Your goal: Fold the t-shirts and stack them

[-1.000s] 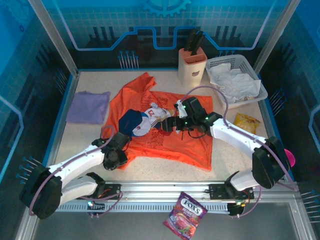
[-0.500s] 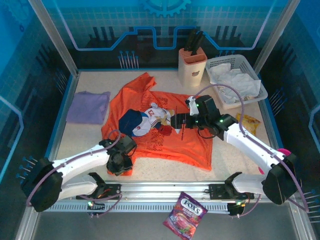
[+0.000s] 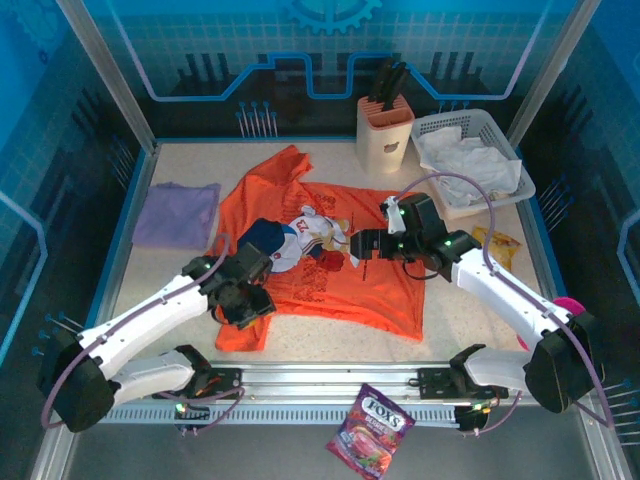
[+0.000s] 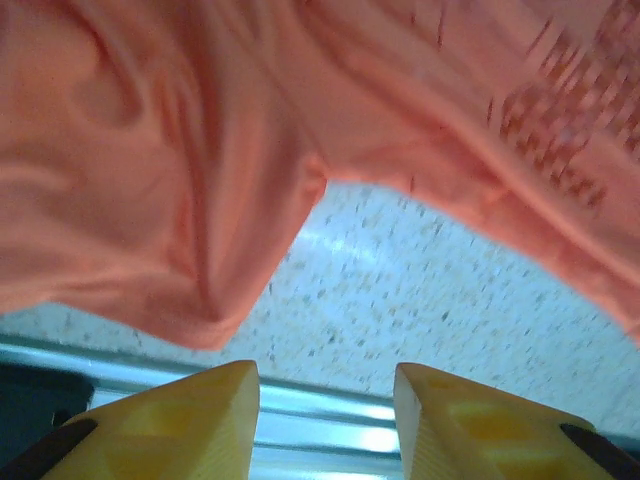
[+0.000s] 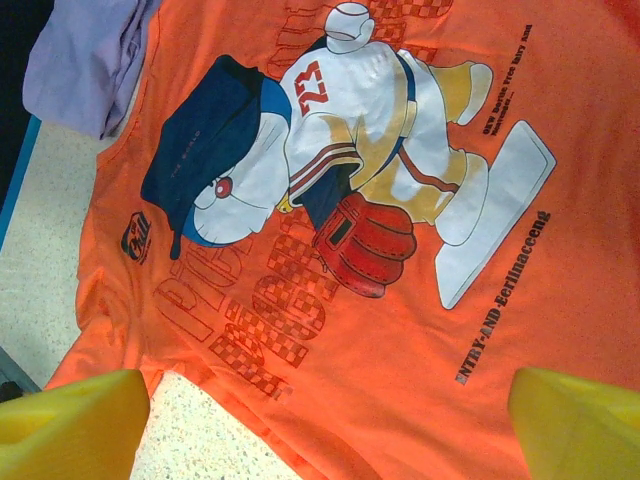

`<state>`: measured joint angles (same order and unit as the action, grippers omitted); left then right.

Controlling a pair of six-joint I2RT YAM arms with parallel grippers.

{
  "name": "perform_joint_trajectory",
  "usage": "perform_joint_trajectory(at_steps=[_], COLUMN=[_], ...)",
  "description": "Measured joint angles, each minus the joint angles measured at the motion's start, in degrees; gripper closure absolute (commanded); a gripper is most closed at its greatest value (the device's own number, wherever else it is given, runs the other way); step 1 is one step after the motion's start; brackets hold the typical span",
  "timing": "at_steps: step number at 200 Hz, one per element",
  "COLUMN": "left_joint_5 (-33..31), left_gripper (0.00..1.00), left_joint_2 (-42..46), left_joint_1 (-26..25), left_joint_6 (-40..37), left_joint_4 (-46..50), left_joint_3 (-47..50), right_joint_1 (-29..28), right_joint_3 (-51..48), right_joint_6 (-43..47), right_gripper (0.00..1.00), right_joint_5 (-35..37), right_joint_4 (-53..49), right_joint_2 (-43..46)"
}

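Left arm is stretched low, left gripper (image 3: pixel 250 292) (image 4: pixel 325 420) at the orange shirt's (image 3: pixel 375 290) (image 4: pixel 150 150) (image 5: pixel 400 350) near-left edge, fingers apart, nothing between them. Right arm reaches in from the right, right gripper (image 3: pixel 358 248) (image 5: pixel 330 430) spread wide above the print. Print reads "23"; side text looks like "ENTRY-AND-…", partly unclear. The shirt lies flat mid-table, long axis left-right, print's head to the left. Purple shirt (image 3: pixel 175 213) (image 5: pixel 80 60) lies at far left. Candy bag (image 3: pixel 370 428) reads "FOX'S".
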<state>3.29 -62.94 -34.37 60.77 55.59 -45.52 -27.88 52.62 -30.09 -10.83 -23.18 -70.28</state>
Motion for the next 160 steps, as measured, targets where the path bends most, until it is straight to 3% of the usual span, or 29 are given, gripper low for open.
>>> perform_joint_trajectory(at_steps=[25,48,94,126,145,160], left_joint_5=[-0.63,-1.88,-2.23,-2.14,-2.64,-3.41], left_gripper=[0.63,0.64,0.66,0.63,0.55,0.53], left_joint_2=[0.98,1.25,1.62,1.66,-0.59,-5.55], left_joint_1=[9.07,12.57,12.13,10.12,10.16,10.64], left_joint_6=[-4.2,-6.95,-6.08,-4.28,-6.47,-9.84], left_joint_4=[0.33,0.9,0.07,-0.17,0.74,0.94], left_joint_3=[2.38,5.55,12.57,13.33,9.05,-0.04], right_joint_1=[0.48,1.27,4.24,9.68,13.49,15.72], right_joint_3=[-0.11,-0.39,-0.76,-1.25,-1.07,0.17], right_joint_6=[0.17,0.2,-0.11,-1.42,-1.62,-1.36], right_gripper=[0.07,0.06,0.07,0.11,0.12,0.15], right_joint_5=[0.04,0.04,1.46,3.39,5.14,6.93], right_joint_4=[-0.39,-0.48,-1.86,-3.13,-3.41,-4.04], right_joint_2=[0.57,1.29,1.53,0.98,-0.7,-3.63])
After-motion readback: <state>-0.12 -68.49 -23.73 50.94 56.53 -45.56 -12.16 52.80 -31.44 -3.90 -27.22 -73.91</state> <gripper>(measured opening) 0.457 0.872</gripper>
